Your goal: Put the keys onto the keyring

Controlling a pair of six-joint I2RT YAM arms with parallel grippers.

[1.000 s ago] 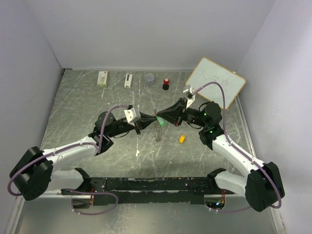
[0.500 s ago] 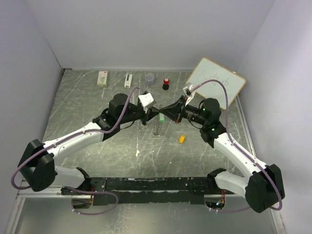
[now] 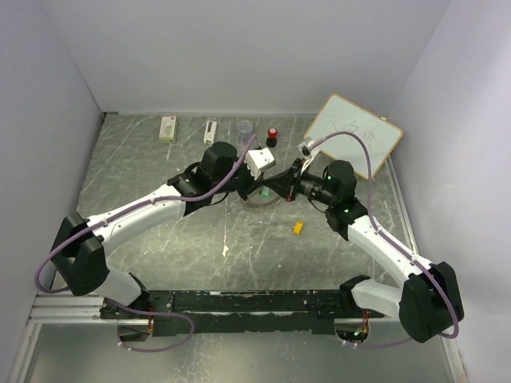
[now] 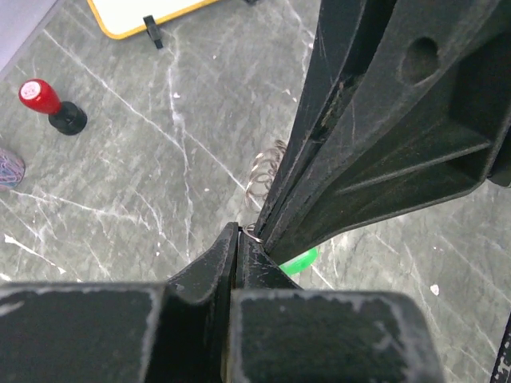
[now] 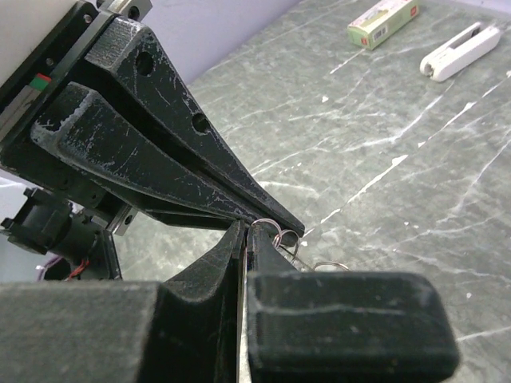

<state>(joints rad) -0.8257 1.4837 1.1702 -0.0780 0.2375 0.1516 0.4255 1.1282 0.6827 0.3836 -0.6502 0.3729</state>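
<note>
Handling, in our judgement: the keyring (image 4: 266, 171) is a light, thin, springy wire. It is likely to twist or slip in a flat pinch, so it should be gripped on bare wire between the small pieces, close to the split. The keys are tiny, light and probably hard plastic, easily flicked away. We would grip each by its body and leave its hole free.

Appearance: the ring is silvery, its rim crowded with small coiled loops. The green key (image 4: 299, 261) is bright and rounded. The yellow-orange key (image 3: 298, 227) is a small block.

Position: the ring is at mid-table, where the two tips meet. The green key shows just under the right gripper (image 5: 243, 235); we cannot tell whether it is threaded. The yellow-orange key lies on the table (image 3: 144, 183), nearer and to the right, apart from both arms.

Jaws: the left gripper (image 4: 239, 239) is pressed together and appears to nip the ring's wire. The right gripper's jaws are also pressed together, with wire loops at the tip; what they hold is unclear.
</note>
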